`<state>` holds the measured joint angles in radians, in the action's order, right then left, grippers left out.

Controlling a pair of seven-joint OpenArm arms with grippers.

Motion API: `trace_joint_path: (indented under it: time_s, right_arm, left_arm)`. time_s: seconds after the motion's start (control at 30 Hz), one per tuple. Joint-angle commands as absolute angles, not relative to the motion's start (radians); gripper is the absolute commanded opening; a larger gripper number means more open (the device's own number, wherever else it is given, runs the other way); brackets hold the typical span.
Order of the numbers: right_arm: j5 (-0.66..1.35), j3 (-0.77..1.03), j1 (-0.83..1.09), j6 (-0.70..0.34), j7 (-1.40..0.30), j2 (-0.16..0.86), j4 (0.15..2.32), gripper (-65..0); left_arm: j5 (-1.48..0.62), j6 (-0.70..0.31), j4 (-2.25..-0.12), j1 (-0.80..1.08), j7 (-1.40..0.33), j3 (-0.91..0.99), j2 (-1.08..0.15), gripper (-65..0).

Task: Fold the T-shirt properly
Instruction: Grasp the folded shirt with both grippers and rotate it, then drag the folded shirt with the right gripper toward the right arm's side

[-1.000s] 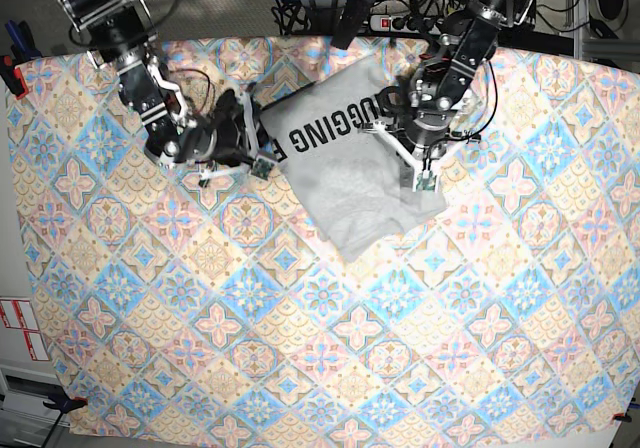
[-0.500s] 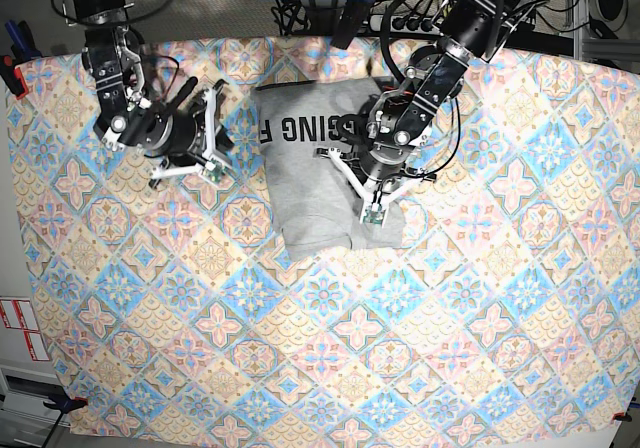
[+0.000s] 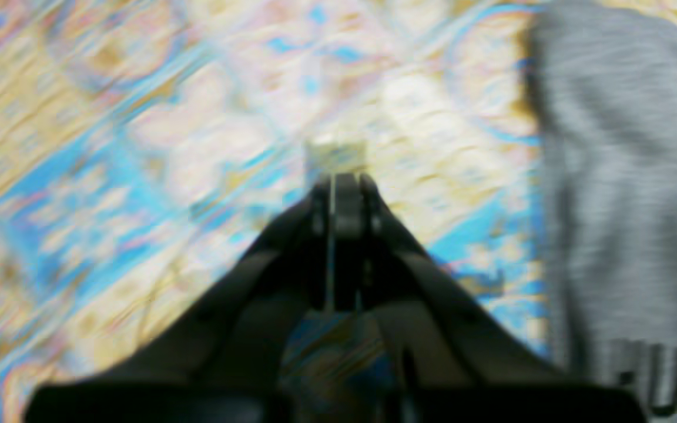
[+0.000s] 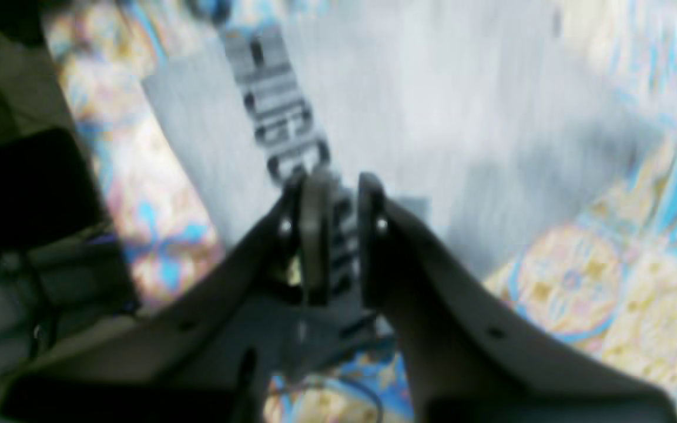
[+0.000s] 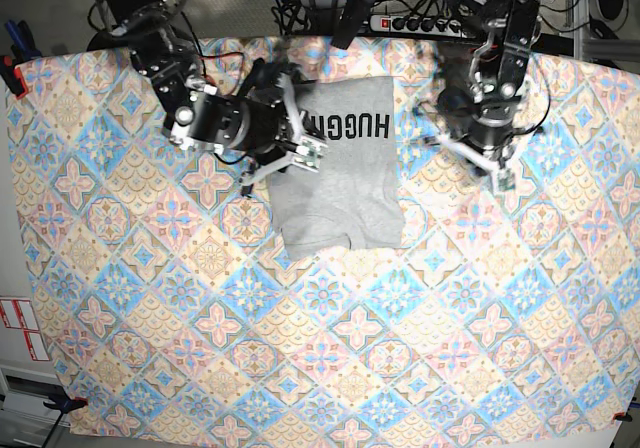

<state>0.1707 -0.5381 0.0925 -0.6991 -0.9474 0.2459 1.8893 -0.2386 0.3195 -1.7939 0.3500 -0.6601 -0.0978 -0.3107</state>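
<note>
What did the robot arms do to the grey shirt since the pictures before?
The left gripper came off the T-shirt and swung out over the tablecloth, shut and empty. The right gripper moved in over the shirt's edge by the lettering; whether it grips cloth is unclear. The shirt turned straighter, its lettering now reading upside down. It stayed folded, at the far end of the tablecloth.
</note>
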Motion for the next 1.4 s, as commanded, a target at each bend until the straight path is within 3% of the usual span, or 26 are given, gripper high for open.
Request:
trace_joint_path:
  time_s: [0.0, 0.37, 0.8, 0.93, 1.37]
  right_arm:
    - [0.185, -0.558, 0.073, -0.698, -0.931, 0.232, 1.894, -57.9]
    - [0.182, -0.697, -0.077, -0.698, -0.921, 0.035, 1.59, -57.9]
    - [0.182, -0.694, -0.209, -0.698, -0.868, -0.136, 1.064, -58.0]
    - [0.182, -0.693, -0.217, -0.698, -0.816, -0.134, 0.97, -58.0]
    - [0.182, -0.432, -0.208, -0.698, -0.806, 0.058, 0.963, -58.0]
  left_arm:
    - [-0.234, 0.32, -1.833, 0.378, -0.641, -0.062, -0.311, -65.0]
    - [-0.234, 0.32, -1.948, 0.556, -0.648, 0.219, -0.165, -65.0]
    - [-0.234, 0.32, -1.956, 0.561, -0.648, 0.226, -0.147, -65.0]
    - [-0.234, 0.32, -1.956, 0.558, -0.648, 0.226, -0.147, -65.0]
    - [-0.234, 0.32, -1.956, 0.558, -0.648, 0.226, -0.147, -65.0]
